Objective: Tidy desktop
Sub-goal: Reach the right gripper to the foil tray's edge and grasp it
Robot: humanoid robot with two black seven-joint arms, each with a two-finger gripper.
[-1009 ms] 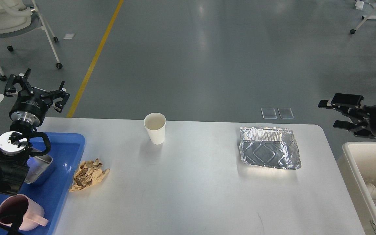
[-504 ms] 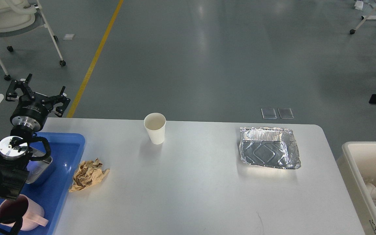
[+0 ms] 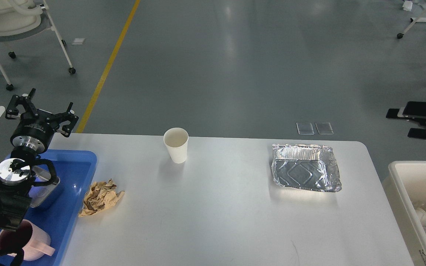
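The left gripper [image 3: 39, 111] hangs in the air with its two fingers spread apart and nothing between them, just beyond the far left corner of the desktop [image 3: 220, 214]. Directly below and behind it, toward the robot, lies a blue plastic tray [image 3: 76, 166] holding a rectangular container [image 3: 48, 188] and a pink mug [image 3: 28, 245]. To the right of that gripper and nearer the robot, a crumpled brown paper [image 3: 100, 197] rests on the desktop, touching the tray's edge. Farther right stands an upright white paper cup [image 3: 176, 145].

The right gripper [image 3: 420, 123] hovers off the desktop's far right corner, fingers parted and empty. To its left and slightly nearer sits a foil tray [image 3: 305, 168]. Below it is a cream-white bin [image 3: 401, 184] just beside the desktop's right edge.
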